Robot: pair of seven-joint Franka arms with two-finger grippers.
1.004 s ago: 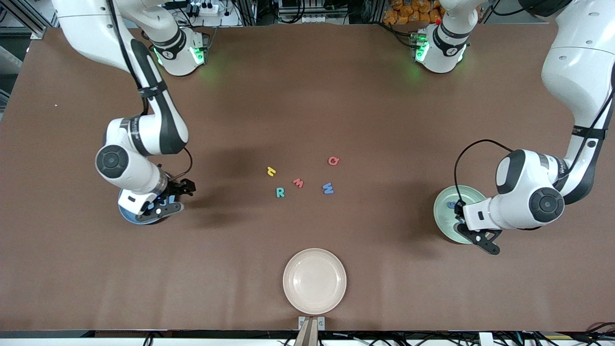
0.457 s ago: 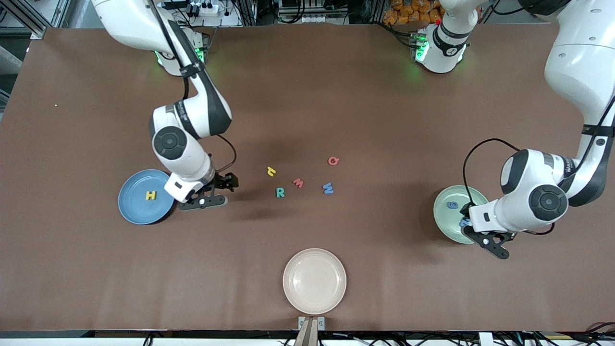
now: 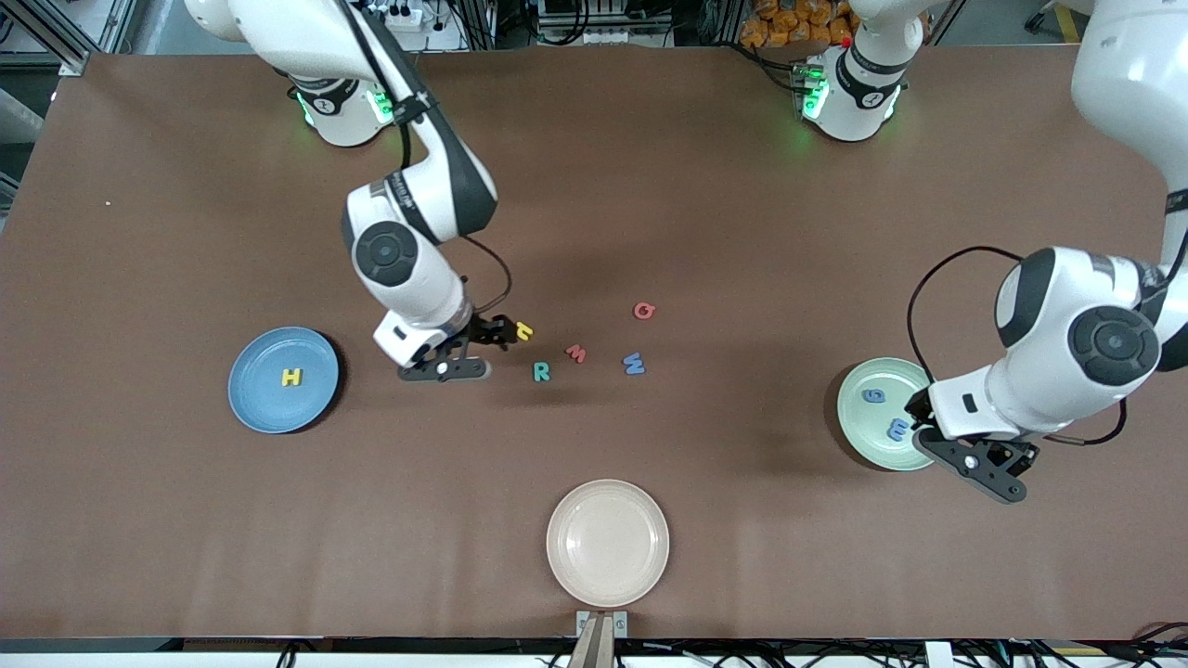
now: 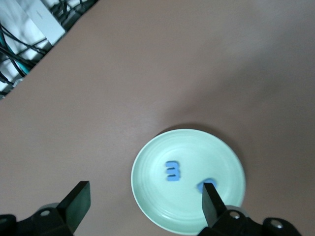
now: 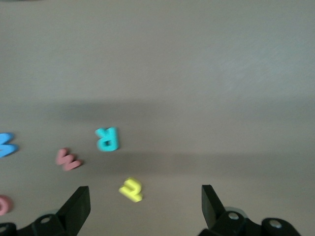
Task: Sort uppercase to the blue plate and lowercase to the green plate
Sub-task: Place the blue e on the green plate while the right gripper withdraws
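Cream-white plate [image 3: 607,543] on brown table [image 3: 139,510], at edge nearest front camera.

— What is seen on the brown table [image 3: 742,186]?

— Three plates: a blue plate [image 3: 260,408] toward the right arm's end, a green plate [image 3: 858,422] toward the left arm's end, a cream plate [image 3: 608,543] nearest the camera.

— And loose letters?

— A yellow hooked letter [image 3: 524,330], red m [image 3: 576,353], teal R [image 3: 541,372], blue W [image 3: 634,364] and pink Q [image 3: 644,310] are clustered mid-table.
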